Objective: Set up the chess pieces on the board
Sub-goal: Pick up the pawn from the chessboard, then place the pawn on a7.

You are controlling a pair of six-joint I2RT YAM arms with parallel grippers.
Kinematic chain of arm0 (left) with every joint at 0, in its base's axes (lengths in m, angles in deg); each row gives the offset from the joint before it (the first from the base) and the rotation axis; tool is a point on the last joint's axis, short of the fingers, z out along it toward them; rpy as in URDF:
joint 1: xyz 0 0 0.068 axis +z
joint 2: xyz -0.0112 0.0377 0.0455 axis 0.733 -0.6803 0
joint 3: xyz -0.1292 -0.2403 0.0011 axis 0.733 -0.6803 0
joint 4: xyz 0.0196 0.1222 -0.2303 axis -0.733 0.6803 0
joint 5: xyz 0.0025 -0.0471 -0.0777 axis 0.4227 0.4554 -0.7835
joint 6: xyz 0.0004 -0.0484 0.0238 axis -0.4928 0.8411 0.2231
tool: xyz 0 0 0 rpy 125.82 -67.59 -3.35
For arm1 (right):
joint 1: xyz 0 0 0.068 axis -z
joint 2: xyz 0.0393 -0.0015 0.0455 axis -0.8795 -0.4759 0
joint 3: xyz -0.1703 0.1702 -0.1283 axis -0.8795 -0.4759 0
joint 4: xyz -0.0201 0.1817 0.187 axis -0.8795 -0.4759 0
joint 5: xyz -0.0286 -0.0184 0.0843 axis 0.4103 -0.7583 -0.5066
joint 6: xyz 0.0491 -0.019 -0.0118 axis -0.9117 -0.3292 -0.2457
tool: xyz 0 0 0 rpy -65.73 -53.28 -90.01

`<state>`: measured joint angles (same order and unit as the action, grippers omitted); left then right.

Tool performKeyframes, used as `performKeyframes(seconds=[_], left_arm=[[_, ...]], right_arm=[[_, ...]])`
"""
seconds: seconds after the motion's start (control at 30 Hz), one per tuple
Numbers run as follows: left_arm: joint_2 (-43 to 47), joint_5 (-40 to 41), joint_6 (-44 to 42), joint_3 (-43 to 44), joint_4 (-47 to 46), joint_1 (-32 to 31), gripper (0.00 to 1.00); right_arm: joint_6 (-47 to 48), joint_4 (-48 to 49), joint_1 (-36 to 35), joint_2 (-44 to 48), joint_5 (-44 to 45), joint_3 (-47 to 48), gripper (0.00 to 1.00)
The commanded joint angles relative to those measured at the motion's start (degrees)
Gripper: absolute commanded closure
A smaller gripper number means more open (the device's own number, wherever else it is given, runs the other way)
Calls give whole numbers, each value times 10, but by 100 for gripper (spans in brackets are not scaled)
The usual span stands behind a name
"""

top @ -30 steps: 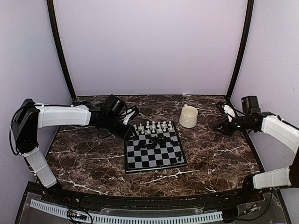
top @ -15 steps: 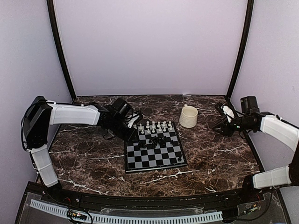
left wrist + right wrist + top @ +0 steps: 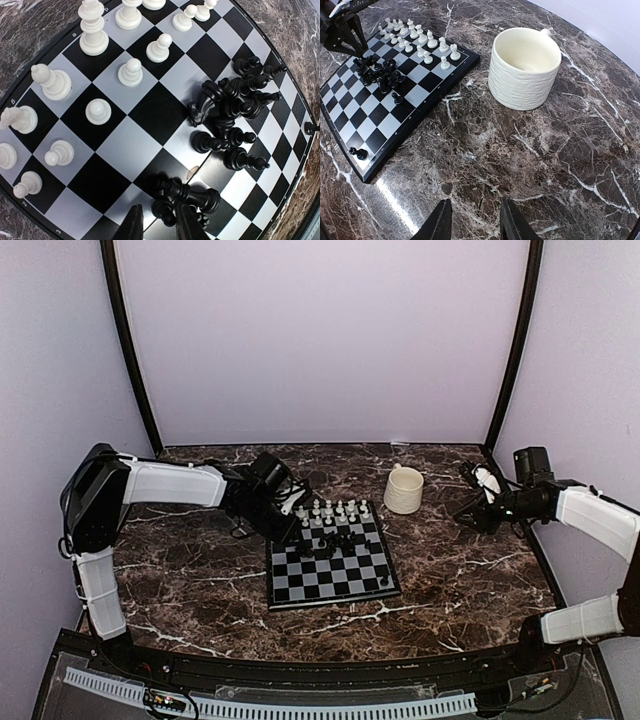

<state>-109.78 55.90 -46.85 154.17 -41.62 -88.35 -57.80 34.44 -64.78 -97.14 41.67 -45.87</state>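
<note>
The board point(image 3: 330, 582) lies mid-table. White chess pieces point(image 3: 330, 508) stand in two rows at its far edge, and black chess pieces point(image 3: 335, 540) lie heaped just in front of them. My left gripper point(image 3: 297, 508) hovers over the board's back-left corner. In the left wrist view the left gripper point(image 3: 159, 225) is open but narrow, its fingers either side of a small black piece point(image 3: 167, 207) with a gap on the left. Two fallen black pieces point(image 3: 197, 196) lie against it. My right gripper point(image 3: 476, 220) is open over bare marble, right of the mug.
A cream mug point(image 3: 404, 490) stands right of the board's far corner, also seen in the right wrist view point(image 3: 524, 67). A lone black piece point(image 3: 381, 582) stands at the board's near right corner. Dark marble tabletop point(image 3: 200, 580) surrounds the board.
My left arm has reached right, over the board's back-left corner, and its jaws have narrowed. The right arm has hardly moved.
</note>
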Motion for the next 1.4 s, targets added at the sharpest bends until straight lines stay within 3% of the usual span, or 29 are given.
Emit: performKeyframes(seconds=[0.0, 0.3, 0.63, 1.03, 1.37], left_arm=[[-2, -4, 1, 11, 13, -4, 75], [7, 16, -3, 10, 36, -4, 77], [53, 30, -4, -7, 58, -5, 95], [236, 29, 10, -132, 93, -26, 95], [243, 38, 48, -190, 55, -90, 95]], right_arm=[[3, 13, 3, -6, -6, -4, 66], [3, 13, 4, -8, -6, -4, 65], [3, 15, 4, -10, -3, -5, 65], [3, 16, 4, -17, -7, -3, 65], [3, 18, 4, -20, -5, -4, 65]])
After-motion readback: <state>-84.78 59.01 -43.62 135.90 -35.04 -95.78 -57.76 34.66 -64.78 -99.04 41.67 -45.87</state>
